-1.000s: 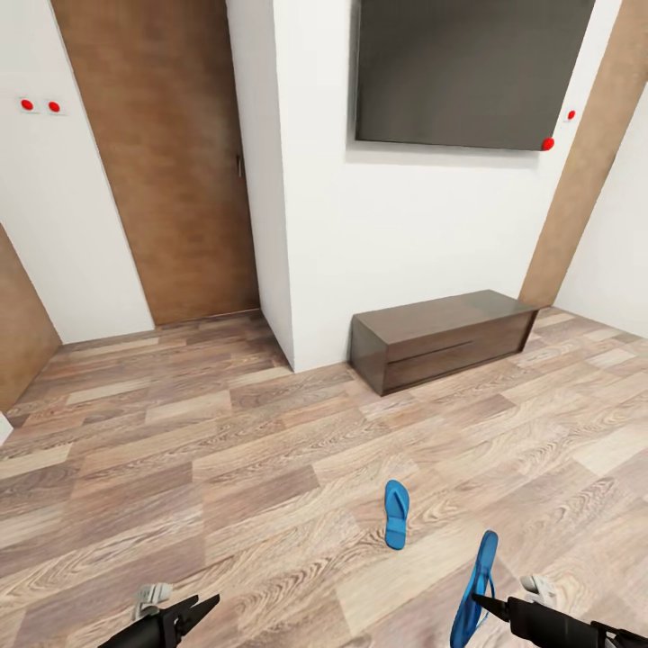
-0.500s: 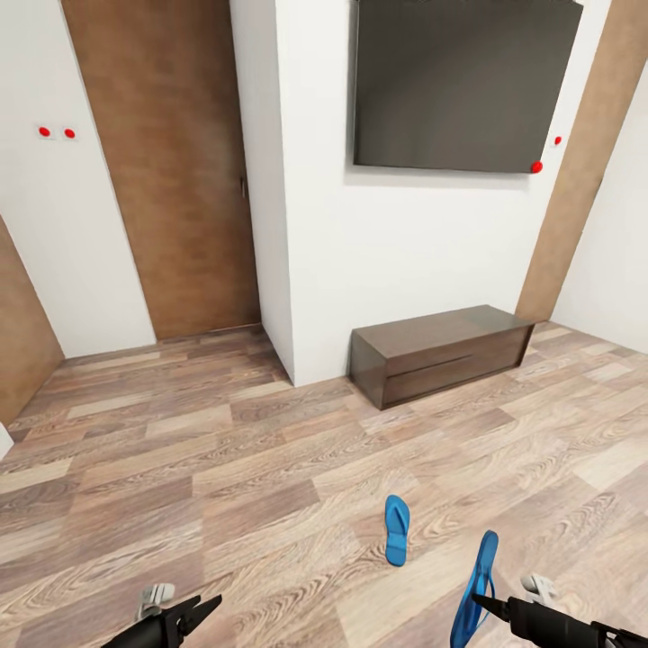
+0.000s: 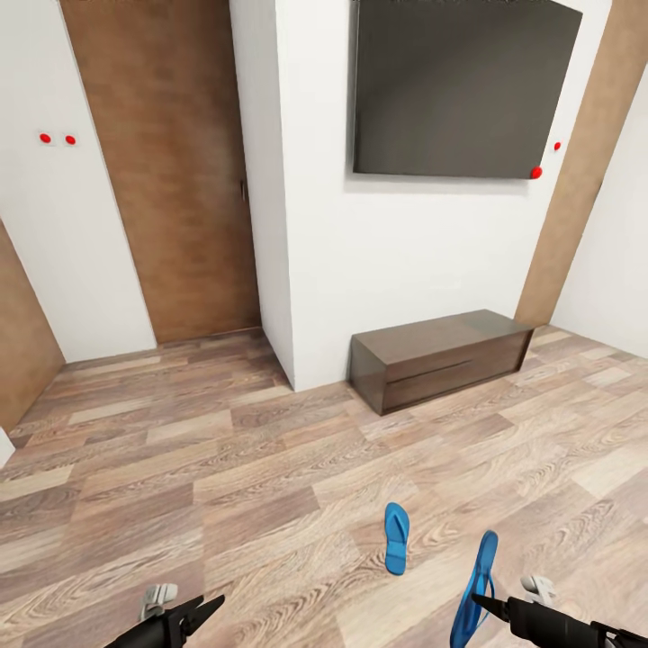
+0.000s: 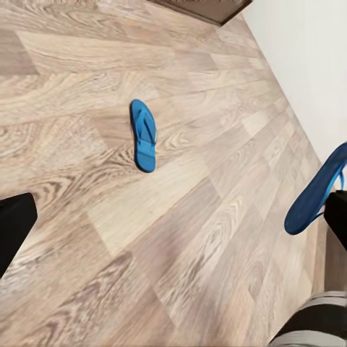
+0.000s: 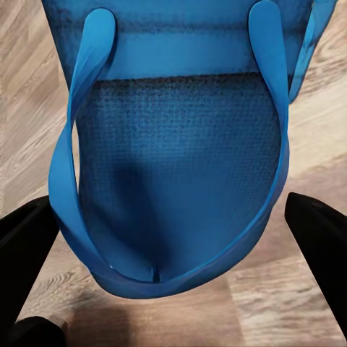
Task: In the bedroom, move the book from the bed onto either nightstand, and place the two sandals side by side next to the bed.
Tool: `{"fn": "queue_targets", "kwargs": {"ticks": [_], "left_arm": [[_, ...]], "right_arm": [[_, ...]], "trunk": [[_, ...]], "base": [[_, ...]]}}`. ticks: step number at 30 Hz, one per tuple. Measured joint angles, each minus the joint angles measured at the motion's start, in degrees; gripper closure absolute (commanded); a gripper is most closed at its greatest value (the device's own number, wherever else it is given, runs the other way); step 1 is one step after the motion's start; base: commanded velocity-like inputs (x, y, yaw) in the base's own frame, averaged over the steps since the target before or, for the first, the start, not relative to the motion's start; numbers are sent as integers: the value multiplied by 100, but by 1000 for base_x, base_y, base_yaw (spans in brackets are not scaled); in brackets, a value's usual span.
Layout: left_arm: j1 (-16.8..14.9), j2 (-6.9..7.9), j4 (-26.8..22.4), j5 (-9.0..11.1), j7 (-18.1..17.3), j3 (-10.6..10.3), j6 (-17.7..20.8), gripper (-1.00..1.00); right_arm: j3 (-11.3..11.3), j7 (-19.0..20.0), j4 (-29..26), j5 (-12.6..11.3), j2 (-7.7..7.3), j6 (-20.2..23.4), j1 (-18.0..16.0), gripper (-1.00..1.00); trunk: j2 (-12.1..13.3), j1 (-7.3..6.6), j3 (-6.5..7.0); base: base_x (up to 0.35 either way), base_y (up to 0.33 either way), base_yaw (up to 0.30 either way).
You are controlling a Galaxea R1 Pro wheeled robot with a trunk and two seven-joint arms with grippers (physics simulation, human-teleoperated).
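One blue sandal (image 3: 396,537) lies flat on the wood-plank floor ahead of me, also seen in the left wrist view (image 4: 144,134). The other sandal (image 3: 475,587) hangs on edge above the floor, with my right gripper (image 3: 487,604) shut on it. In the right wrist view its sole and straps (image 5: 177,166) sit between the two dark fingers (image 5: 25,238). My left gripper (image 3: 202,613) is low at the left, open and holding nothing. The held sandal (image 4: 316,191) is also in the left wrist view. The book, the bed and the nightstand are out of view.
A long low dark-wood bench (image 3: 441,358) stands against the white wall under a dark wall screen (image 3: 463,90). A brown door (image 3: 166,171) is at the back left. Open plank floor (image 3: 225,468) lies between me and the wall.
The head view has shifted slightly, so the wall, the bench and the lying sandal sit a little lower in the picture. Both grippers and the held sandal keep their places.
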Motion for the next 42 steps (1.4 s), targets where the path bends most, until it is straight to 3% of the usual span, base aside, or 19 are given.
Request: {"fn": "queue_targets", "kwargs": {"ticks": [39,42], "left_arm": [[0,-19,5,-5,166,-88,0,-100],[0,-19,5,-4,163,-88,0,-100]], "right_arm": [[0,0,0,0,0,0,1,100],[4,0,1,3,0,0,1,100]], "trunk": [[1564,-857,700],[1566,-857,701]], "base": [[0,0,0],[0,0,0]]}}
